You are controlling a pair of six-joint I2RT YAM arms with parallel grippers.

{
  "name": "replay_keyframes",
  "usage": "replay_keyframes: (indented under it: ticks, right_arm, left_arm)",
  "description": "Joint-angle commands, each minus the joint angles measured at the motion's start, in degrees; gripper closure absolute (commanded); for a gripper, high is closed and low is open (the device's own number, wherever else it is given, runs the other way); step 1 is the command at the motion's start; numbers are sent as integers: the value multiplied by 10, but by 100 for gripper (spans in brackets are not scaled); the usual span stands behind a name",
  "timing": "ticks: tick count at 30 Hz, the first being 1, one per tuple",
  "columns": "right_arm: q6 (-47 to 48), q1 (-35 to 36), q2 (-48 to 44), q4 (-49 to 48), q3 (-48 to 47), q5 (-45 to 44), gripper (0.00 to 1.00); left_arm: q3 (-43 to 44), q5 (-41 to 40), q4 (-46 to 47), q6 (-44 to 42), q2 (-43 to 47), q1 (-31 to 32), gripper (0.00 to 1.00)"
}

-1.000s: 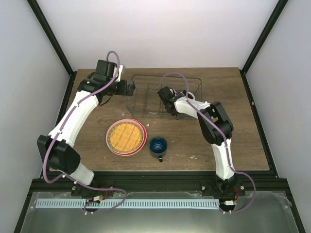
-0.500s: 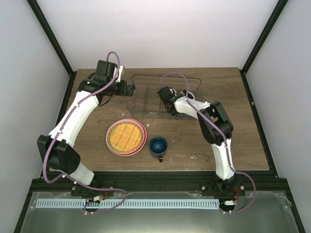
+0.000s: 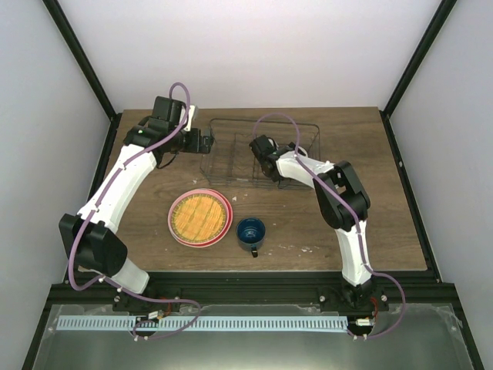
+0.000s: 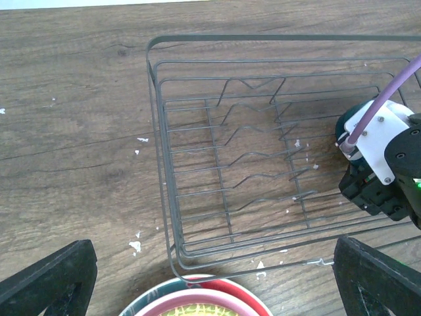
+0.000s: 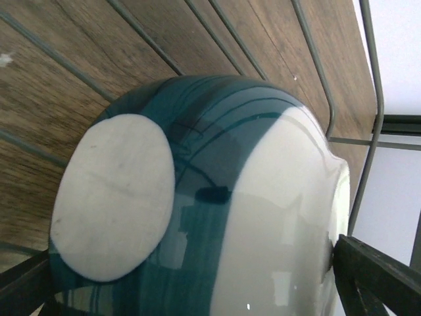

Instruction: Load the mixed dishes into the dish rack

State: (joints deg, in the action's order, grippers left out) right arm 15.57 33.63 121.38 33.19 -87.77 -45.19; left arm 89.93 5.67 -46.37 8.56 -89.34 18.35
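Your rack [image 3: 260, 151] is a low rectangular basket of thin dark wire with zigzag dividers, standing by the middle of the far edge of the wood-grain surface [image 3: 370, 200]. Inside it, toward its right end, the bowl [image 5: 197, 217] lies tipped over, its glossy teal outside and its matt cream foot facing the right wrist camera. Your right gripper [image 3: 263, 156] reaches into the rack with its arm folded back, jaws spread wide on either side of the bowl; you cannot tell whether they press on it. Your left gripper [image 4: 210, 289] hangs over the rack's left end, elbow bent, jaws wide and empty. The woven-pattern plate [image 3: 201, 215] sits stacked on the round pink plate [image 3: 172, 220] left of centre toward the near edge. The small dark blue mug [image 3: 251, 231] stands upright just to their right.
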Motion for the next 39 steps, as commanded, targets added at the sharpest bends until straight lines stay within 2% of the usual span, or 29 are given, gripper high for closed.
replay_keyframes:
  ticks: [1,23,39]
  right_arm:
    - [-21,16,-5,80,-6,88,0]
    - [-51,24,-25,138,-14,187,0]
    - [-36,36,-25,128,1,191,0]
  left_arm:
    - [6,11,1,-4,-9,-2,0]
    - [-13,14,7,0,-5,-2,0]
    - [-24,16,9,1,-6,-2,0]
